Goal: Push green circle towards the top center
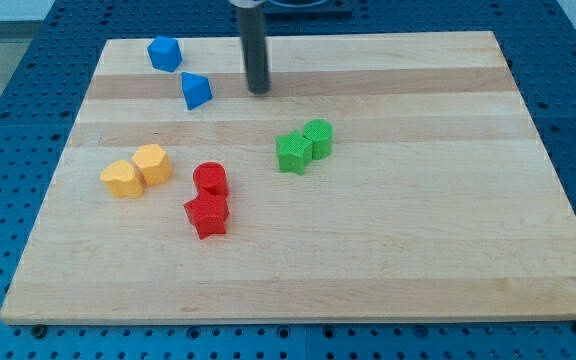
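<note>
Eight blocks sitting on wooden surface (pixel 388 250), two per colour. Green circle (pixel 318 137) lying near centre, touching green star (pixel 293 152) on its left. My tip (pixel 259 90) resting far side, up-left of green pair, well apart, holding nothing; no fingers on rod.

Blue blocks: one (pixel 165 53) sitting far left, one (pixel 196 91) just left of tip. Yellow pair (pixel 120 179) (pixel 152 163) touching at left. Red circle (pixel 210 180) touching red star (pixel 207 214) nearer.

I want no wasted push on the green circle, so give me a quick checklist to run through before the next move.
1. Green circle in view: ok.
2. My tip visible: ok.
3. My tip on the circle's bottom side, ready to push up: not ok; it is above and left of it.
4. Circle free of neighbours: not ok; the green block touches it.
5. Path to the top centre free: ok.
6. Blue blocks off the route: ok.
</note>
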### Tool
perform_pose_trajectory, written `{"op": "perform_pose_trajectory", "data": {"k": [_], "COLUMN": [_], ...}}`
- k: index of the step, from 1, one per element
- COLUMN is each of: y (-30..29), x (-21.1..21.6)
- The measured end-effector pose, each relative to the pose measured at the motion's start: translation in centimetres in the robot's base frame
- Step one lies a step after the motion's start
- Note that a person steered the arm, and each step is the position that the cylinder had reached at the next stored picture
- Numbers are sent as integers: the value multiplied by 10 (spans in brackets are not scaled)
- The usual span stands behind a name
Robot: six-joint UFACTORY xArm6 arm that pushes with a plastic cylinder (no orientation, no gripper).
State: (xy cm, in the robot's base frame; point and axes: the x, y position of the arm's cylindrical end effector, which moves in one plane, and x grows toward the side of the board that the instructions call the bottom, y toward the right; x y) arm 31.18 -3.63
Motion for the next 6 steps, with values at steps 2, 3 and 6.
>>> {"op": "perform_pose_trajectory", "data": {"k": [2, 3, 6], "y": [94, 118, 70], "x": [36, 72, 127]}}
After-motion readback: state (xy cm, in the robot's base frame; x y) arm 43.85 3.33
